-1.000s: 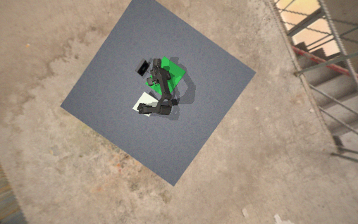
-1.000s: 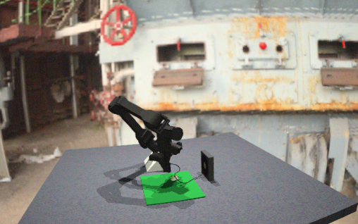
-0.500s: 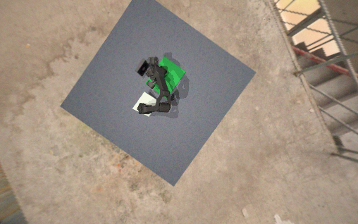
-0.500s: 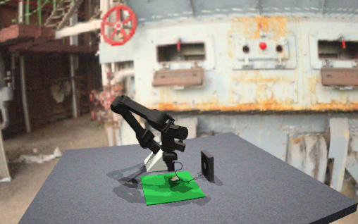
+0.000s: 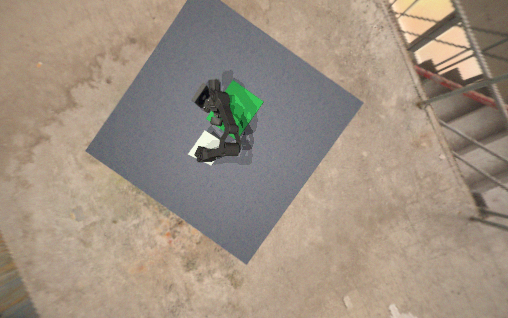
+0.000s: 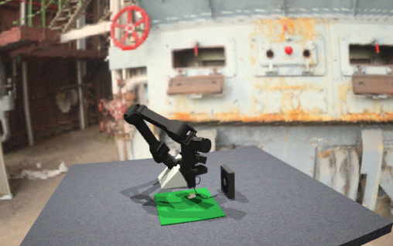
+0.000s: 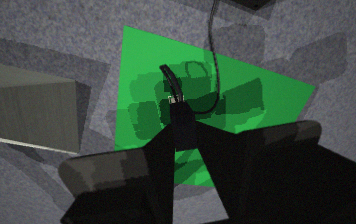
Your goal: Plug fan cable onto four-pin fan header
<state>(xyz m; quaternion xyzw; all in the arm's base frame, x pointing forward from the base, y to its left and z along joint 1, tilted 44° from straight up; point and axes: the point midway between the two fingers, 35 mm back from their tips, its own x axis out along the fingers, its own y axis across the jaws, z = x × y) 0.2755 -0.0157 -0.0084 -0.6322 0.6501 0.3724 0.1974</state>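
Note:
The green board [image 5: 252, 101] [image 6: 170, 219] [image 7: 137, 55] lies flat on the table. The pale four-pin header [image 6: 191, 196] [image 7: 172, 99] stands on it, mostly hidden behind the plug in the wrist view. My gripper [image 6: 191, 186] [image 7: 181, 126] is shut on the black plug [image 7: 183, 123] and holds it above the board, close over the header. Whether the plug touches the header or lines up with its pins I cannot tell. The black cable [image 7: 218, 75] loops from the plug to the black fan [image 5: 201, 97] [image 6: 227, 182], which stands upright beside the board.
A whitish sloped block [image 5: 199, 146] [image 6: 175, 179] [image 7: 40, 107] stands beside the board, near the arm's base. The grey table top [image 5: 295, 135] [image 6: 278, 216] carries the arm's shadows, which also darken much of the board. In the top view the arm hides part of the board.

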